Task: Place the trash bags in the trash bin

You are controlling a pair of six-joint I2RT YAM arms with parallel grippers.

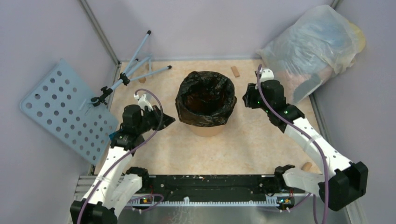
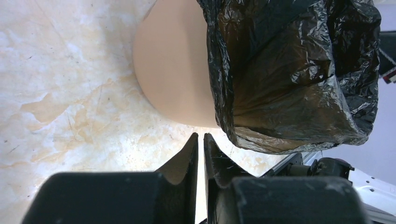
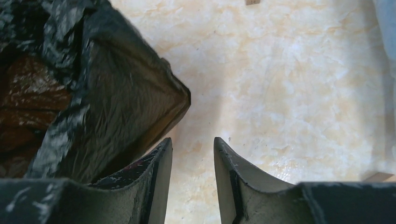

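The glossy black trash bag (image 1: 205, 100) sits in the orange trash bin (image 1: 206, 131) at the table's middle, its mouth spread open and folded down over the rim. My left gripper (image 1: 168, 120) hovers just left of the bin, apart from it. In the left wrist view its fingers (image 2: 201, 136) stand a narrow slit apart with nothing between them, below the bin wall (image 2: 173, 70) and the draped bag (image 2: 289, 70). My right gripper (image 1: 246, 100) is at the bin's right side. Its jaws (image 3: 192, 140) are open and empty, next to the bag's edge (image 3: 93, 93).
A big translucent stuffed bag (image 1: 313, 42) fills the back right corner. A blue perforated board (image 1: 60, 109) leans at the left wall, with a folded tripod stand (image 1: 135, 70) beside it. Small wooden blocks lie behind the bin (image 1: 235, 71) and at the near right (image 1: 306, 165).
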